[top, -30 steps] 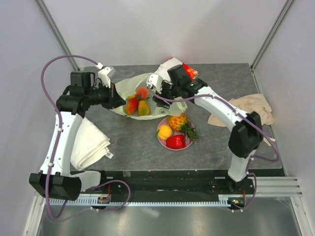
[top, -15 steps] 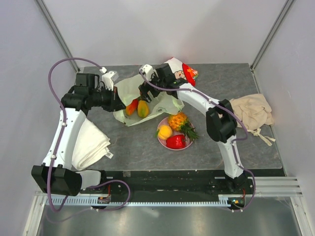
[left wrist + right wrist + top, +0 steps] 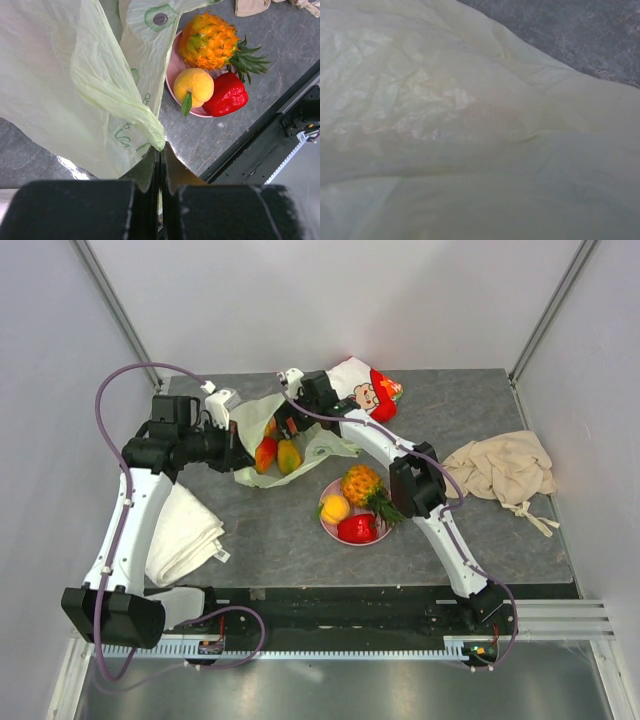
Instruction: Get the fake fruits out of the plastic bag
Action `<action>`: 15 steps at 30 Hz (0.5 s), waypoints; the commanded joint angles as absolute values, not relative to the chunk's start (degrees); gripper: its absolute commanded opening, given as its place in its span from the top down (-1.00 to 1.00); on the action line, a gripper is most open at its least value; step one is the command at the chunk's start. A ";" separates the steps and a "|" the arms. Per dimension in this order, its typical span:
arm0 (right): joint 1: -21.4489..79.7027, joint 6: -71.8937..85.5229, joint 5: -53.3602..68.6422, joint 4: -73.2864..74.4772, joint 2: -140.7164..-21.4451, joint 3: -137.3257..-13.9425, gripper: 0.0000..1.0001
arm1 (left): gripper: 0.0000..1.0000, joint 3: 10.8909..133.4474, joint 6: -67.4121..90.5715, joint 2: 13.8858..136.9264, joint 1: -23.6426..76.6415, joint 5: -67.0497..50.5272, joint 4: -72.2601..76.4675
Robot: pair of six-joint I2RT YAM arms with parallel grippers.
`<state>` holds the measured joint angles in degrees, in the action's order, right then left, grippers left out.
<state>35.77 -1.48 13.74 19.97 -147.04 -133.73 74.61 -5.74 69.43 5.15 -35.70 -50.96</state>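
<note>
The pale-green plastic bag [image 3: 332, 444] lies open at the back middle of the table. Two yellow-red mangoes [image 3: 266, 453] [image 3: 289, 456] lie in its mouth. My left gripper [image 3: 236, 452] is shut on a fold of the bag's edge [image 3: 150, 127], with the fingertips [image 3: 148, 167] pressed together. My right gripper [image 3: 283, 426] is down in the bag's mouth just behind the mangoes. The right wrist view shows only bag film [image 3: 470, 125] and some table top, so its jaws are hidden. A pineapple [image 3: 362, 483], a peach [image 3: 335, 508] and a red pepper [image 3: 358, 528] sit on the pink plate [image 3: 325, 496].
A white-and-red cartoon pouch [image 3: 360, 390] lies behind the bag. A beige cloth [image 3: 505, 468] is at the right. A folded white towel [image 3: 185, 530] is at the left, by the left arm. The plate [image 3: 172, 80] sits just in front of the bag.
My right gripper has moved left and back into the bag's mouth, covering the fruit seen there earlier. The bag has stayed roughly where it was. My left gripper still holds its edge.
</note>
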 commanded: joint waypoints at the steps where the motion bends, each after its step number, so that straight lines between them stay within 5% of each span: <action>1: 35.95 0.00 12.13 19.86 -147.13 -138.34 -0.96 | 0.96 76.11 -7.56 69.69 4.83 -37.26 -52.38; 15: 36.30 6.24 18.79 34.28 -138.79 -132.02 -0.76 | 0.96 74.88 -6.42 69.70 4.83 -37.70 -51.59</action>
<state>35.83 1.87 14.74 29.67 -145.99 -134.30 74.61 -5.87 70.83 5.15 -36.47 -51.33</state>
